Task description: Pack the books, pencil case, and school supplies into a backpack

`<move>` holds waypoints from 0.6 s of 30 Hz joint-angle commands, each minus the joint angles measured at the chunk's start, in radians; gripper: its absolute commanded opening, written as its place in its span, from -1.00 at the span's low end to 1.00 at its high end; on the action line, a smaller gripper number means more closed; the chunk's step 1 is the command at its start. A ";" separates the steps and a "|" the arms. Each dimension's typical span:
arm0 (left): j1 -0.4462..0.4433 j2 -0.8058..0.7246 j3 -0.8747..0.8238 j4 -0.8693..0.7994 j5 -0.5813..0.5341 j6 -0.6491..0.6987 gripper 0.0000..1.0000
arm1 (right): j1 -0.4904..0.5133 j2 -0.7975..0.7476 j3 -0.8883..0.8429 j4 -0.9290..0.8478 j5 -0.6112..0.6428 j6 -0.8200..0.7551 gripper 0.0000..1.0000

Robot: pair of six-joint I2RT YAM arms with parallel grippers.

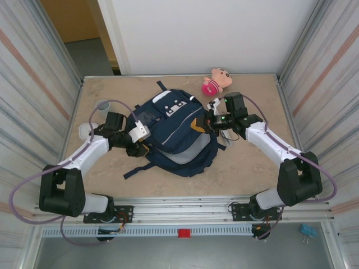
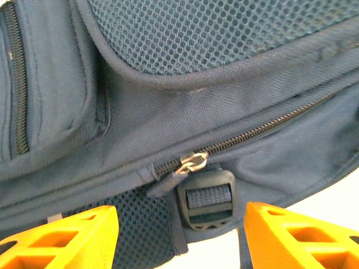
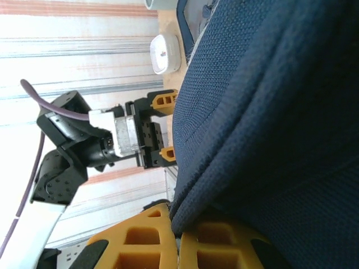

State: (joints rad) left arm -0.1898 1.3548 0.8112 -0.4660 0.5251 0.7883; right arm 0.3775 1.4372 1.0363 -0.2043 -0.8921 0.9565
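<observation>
Left pincer (image 2: pixel 180 217): spread, empty; zipper pull (image 2: pixel 190 162) dead ahead between fingers (image 2: pixel 73 235), track rising rightward. Right pincer (image 3: pixel 176 236): clamped on backpack (image 3: pixel 280 112) edge.

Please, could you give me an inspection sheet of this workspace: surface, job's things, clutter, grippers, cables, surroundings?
Surface: tan tabletop with a stone-like pattern.
Job's things: navy backpack lying mid-table; its zip pull sits beside a buckle.
Clutter: pink plush toy at the back; grey cup and small white item at the left.
Grippers: left gripper open, facing the zip pull; right gripper shut on a backpack edge.
Cables: purple cable looping beside each arm; no snag seen.
Surroundings: striped cloth curtains on both sides, white panel behind.
</observation>
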 commanded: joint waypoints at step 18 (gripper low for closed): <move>-0.193 0.082 -0.031 0.234 -0.109 -0.133 -0.56 | -0.003 -0.047 0.033 0.180 -0.053 0.115 -1.00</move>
State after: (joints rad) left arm -0.3447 1.4662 0.8047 -0.2836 0.3466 0.6853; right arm 0.3771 1.4372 1.0363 -0.1001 -0.9058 1.0618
